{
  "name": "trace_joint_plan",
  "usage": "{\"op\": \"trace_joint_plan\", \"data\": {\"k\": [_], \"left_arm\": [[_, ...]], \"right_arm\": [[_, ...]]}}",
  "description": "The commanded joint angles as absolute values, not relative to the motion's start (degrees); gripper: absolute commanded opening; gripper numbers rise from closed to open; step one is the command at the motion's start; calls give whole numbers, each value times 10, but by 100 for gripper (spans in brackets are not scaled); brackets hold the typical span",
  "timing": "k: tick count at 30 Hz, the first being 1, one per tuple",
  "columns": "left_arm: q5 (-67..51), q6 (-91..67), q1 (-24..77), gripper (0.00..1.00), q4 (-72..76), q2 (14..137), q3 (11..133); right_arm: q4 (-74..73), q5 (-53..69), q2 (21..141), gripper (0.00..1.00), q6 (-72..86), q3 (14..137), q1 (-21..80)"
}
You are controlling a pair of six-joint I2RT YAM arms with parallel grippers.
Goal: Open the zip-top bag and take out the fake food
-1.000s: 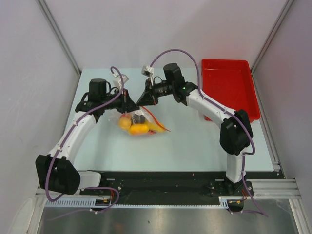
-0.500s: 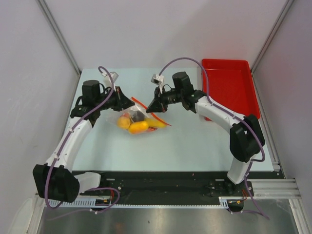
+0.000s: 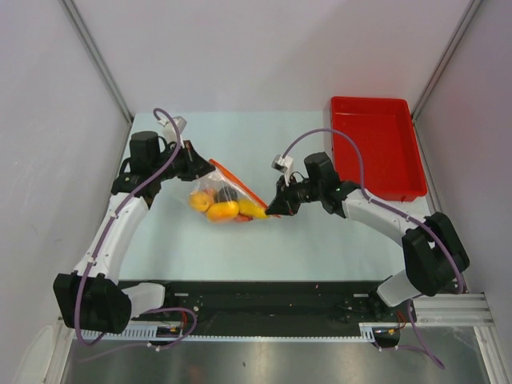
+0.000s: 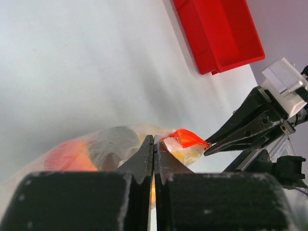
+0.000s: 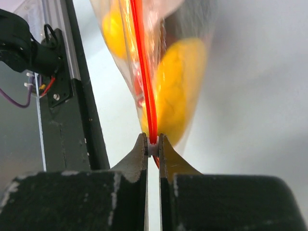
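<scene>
The zip-top bag hangs stretched between my two grippers over the middle of the table. Its orange-red zip strip runs diagonally from upper left to lower right. My left gripper is shut on the bag's plastic at the upper-left corner. My right gripper is shut on the small white slider at the strip's lower-right end. The fake food sits inside the bag: orange and yellow pieces and a dark round one. A yellow piece shows through the plastic beside the strip.
A red tray stands at the back right of the table, also seen from the left wrist as the red tray. White walls close in both sides. The black rail with the arm bases runs along the near edge.
My right gripper has travelled right and toward the near edge along the zip strip, which now lies drawn out long. My left gripper has drawn back slightly left, still holding its corner.
</scene>
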State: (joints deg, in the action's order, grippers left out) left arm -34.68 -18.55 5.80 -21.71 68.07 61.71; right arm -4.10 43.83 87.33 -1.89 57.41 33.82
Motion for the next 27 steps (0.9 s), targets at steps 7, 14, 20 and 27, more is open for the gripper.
{"op": "trace_joint_plan", "data": {"k": [7, 14, 20, 27], "left_arm": [[-397, -193, 35, 0, -120, 679, 654], [-467, -157, 36, 0, -139, 682, 650], [-498, -149, 40, 0, -143, 675, 635], [-505, -138, 56, 0, -161, 678, 635]], "right_arm": [[-145, 374, 801, 29, -18, 505, 334], [-171, 363, 816, 58, 13, 656, 340], [-133, 322, 892, 64, 25, 757, 349], [-136, 329, 966, 57, 16, 860, 371]]}}
